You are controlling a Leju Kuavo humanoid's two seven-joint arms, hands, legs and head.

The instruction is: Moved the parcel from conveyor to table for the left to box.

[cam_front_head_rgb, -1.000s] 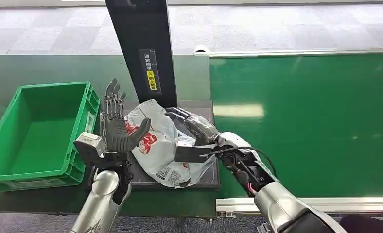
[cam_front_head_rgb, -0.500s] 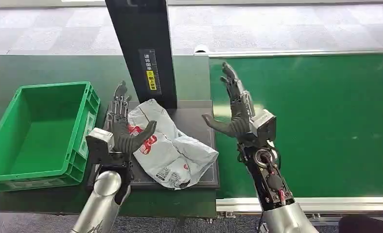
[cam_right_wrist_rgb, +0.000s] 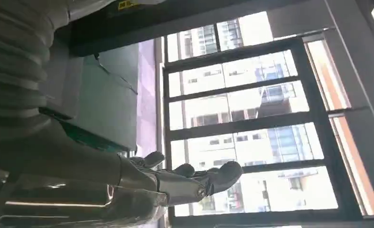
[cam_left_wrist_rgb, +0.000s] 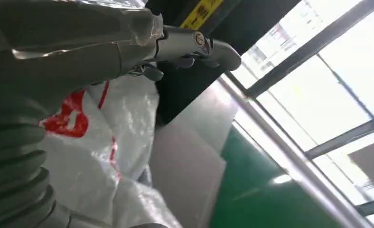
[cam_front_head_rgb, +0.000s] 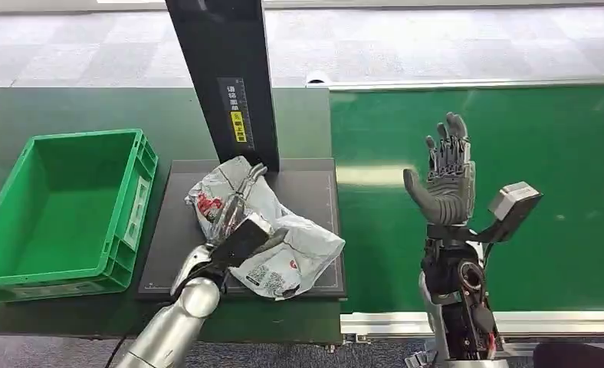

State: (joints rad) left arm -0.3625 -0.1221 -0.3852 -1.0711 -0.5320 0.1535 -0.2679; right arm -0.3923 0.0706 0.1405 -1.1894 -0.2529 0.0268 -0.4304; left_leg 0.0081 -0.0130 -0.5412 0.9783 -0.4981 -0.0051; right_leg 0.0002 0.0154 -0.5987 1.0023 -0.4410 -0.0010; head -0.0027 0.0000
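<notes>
The white plastic parcel (cam_front_head_rgb: 264,234) lay crumpled on the dark mat (cam_front_head_rgb: 169,253) on the table (cam_front_head_rgb: 69,107). The left hand (cam_front_head_rgb: 234,211) had dropped from beside it onto its top, fingers lying over it; whether it gripped could not be told. The right hand (cam_front_head_rgb: 446,180) had withdrawn over the green conveyor (cam_front_head_rgb: 513,130), open and empty. A green crate (cam_front_head_rgb: 130,199) stood left of the mat, a black post (cam_front_head_rgb: 226,77) behind the parcel.

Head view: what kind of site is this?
Probably a parcel-sorting test cell in an office-type building: a green conveyor belt, a green crate beside a black pad holding a plastic mail parcel, and carpet-tile floor behind.
</notes>
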